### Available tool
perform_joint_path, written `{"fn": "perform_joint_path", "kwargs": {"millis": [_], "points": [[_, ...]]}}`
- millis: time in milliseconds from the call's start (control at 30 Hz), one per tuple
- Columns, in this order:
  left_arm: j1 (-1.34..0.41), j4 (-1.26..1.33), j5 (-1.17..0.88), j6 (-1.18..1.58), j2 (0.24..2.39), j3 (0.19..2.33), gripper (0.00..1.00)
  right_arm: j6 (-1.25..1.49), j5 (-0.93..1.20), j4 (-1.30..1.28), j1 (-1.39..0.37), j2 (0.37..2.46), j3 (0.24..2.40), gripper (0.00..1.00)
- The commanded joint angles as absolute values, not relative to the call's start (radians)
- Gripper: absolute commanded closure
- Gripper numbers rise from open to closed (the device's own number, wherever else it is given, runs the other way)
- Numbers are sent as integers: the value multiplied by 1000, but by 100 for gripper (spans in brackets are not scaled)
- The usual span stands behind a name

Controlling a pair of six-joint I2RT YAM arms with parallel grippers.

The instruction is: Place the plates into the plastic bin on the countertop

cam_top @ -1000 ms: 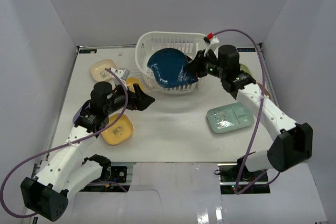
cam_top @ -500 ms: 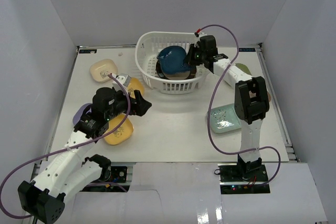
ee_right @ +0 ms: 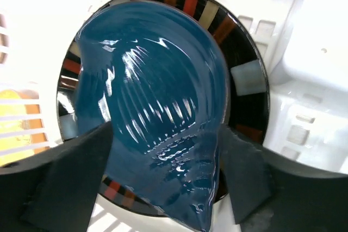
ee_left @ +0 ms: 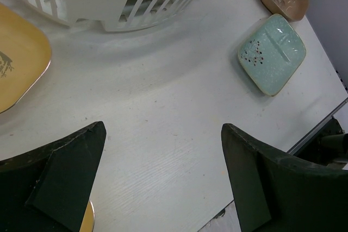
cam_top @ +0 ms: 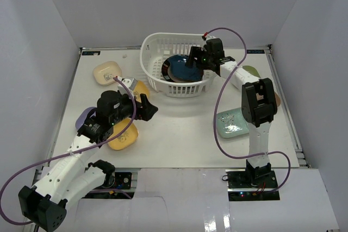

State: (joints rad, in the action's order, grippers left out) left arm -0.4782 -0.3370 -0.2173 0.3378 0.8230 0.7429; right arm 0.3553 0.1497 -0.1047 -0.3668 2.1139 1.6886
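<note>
- Countertop [cam_top: 179, 129]: white plastic bin [cam_top: 152, 44] sits far-centre.
- Blue leaf dish [ee_right: 157, 107] lies inside bin, atop striped-rim round plate [ee_right: 244, 80].
- R gripper [cam_top: 194, 64] over dish, fingers released, spread wide either side.
- L gripper [ee_left: 163, 134] spread, empty, nr yellow plate [cam_top: 122, 137].

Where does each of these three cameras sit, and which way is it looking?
Top external: high behind the arms, looking down on table, white bin, left gripper and right gripper.
Left wrist: low over the table, facing the bin and teal plate; its fingers show.
Right wrist: over the bin, looking down on the blue dish; its fingers flank it.
Shared: top and left wrist both show the teal plate.
</note>
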Motion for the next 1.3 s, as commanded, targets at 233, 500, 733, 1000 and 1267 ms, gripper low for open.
{"fn": "perform_joint_path", "kwargs": {"millis": [233,500,733,1000,1267], "points": [[-482,-339,-225,336,844,738,2,304,123,-64,-374,1978,1730,7],[-489,-337,-239,342,824,738,2,357,-101,32,-370,1613,1357,0],[-561,-345,-207,325,759,739,2,668,-308,3,-170,1006,622,66],[-650,-357,-176,316,724,739,2,727,-342,-276,64,677,408,34],[-655,-362,-149,314,706,735,2,824,-232,-290,130,767,321,28]]}}
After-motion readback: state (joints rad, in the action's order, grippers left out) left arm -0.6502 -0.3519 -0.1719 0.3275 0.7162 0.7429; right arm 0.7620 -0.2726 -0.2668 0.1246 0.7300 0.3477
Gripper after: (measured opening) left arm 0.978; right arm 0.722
